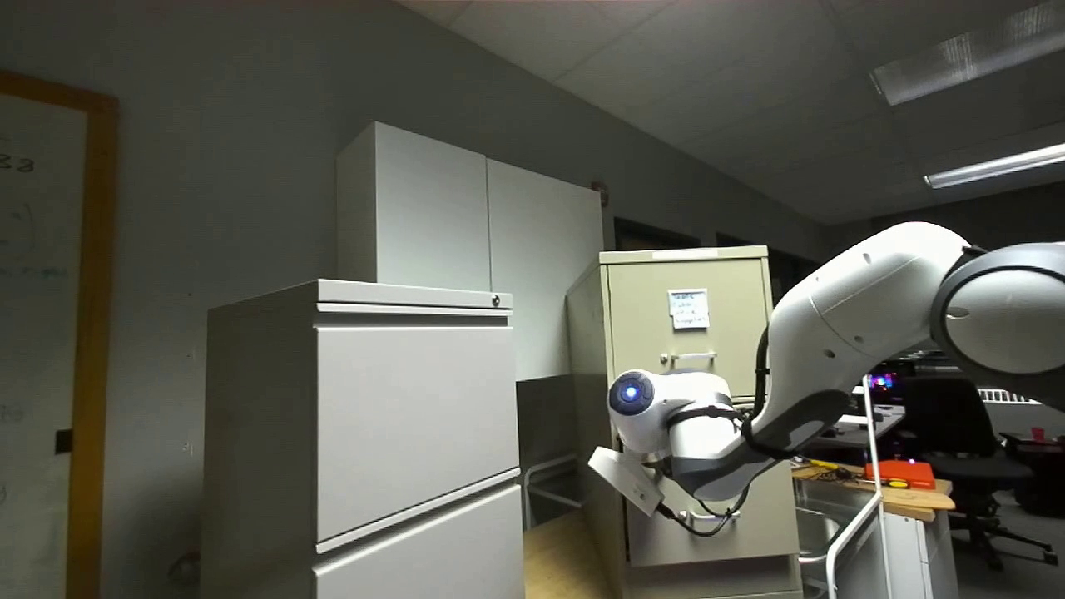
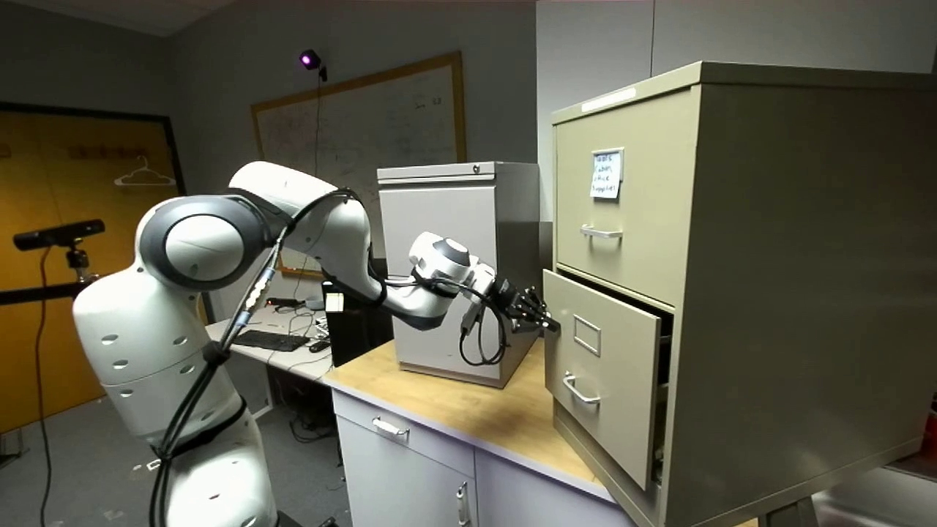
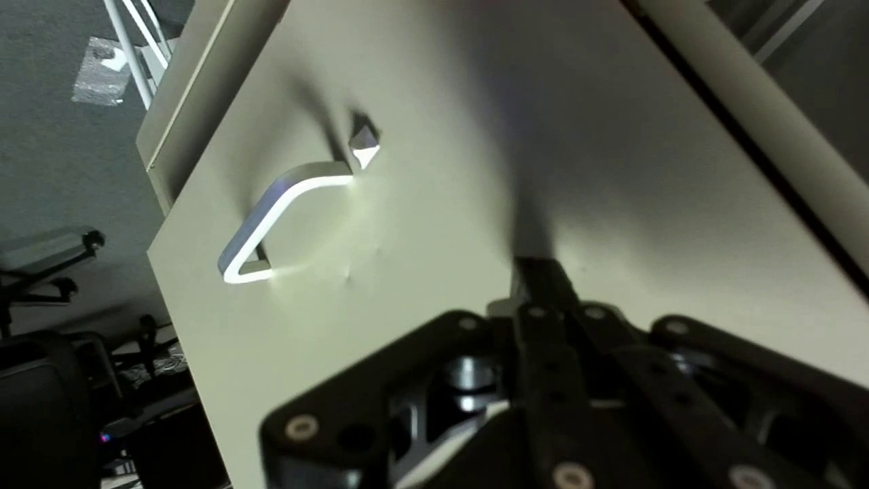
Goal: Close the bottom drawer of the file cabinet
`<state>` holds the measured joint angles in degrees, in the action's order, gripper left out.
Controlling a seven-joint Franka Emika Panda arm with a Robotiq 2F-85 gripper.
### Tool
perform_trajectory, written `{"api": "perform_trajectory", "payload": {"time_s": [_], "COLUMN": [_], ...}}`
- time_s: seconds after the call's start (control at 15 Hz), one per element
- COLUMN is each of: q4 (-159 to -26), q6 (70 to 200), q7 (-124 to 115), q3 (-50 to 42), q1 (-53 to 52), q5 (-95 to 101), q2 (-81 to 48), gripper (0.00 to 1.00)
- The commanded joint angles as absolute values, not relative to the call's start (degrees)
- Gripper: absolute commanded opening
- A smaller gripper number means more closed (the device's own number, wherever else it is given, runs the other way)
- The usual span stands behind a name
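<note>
Grey walls close off the room, with an orange-brown door at the far left and, right of it, a wood-framed whiteboard on the far wall. From the near left the arm stretches rightward, its end at a workable height for a push. Beyond it, the grey lateral cabinet stands on a wood-topped counter, apparently no part of the job. Next comes the gripper, fingers pressed together with nothing between them, presumably to make one blunt pusher. Its tips are at the front of the bottom drawer, above and left of the handle; whether they touch is not clear. Closing needs only a shove, so bare metal should serve as well as the handle, though pushing toward the left edge might skew the drawer as it slides. Rightmost stands the file cabinet, beige metal, with that drawer its lowest one and sticking partway out, a dark gap behind its front; the closing looks unfinished.
</note>
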<state>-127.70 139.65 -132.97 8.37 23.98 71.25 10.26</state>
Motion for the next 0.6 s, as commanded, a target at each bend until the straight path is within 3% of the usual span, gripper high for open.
{"api": "perform_trajectory", "payload": {"time_s": [0.0,0.53], "q4": [-123.1,-123.7], "q6": [138.5,144.7], "q7": [-131.7,-115.6], "q3": [1.0,-6.0], "q1": [16.5,9.8], "q5": [71.3,59.3], "q2": [7.3,6.9], "gripper": [0.0,0.0]}}
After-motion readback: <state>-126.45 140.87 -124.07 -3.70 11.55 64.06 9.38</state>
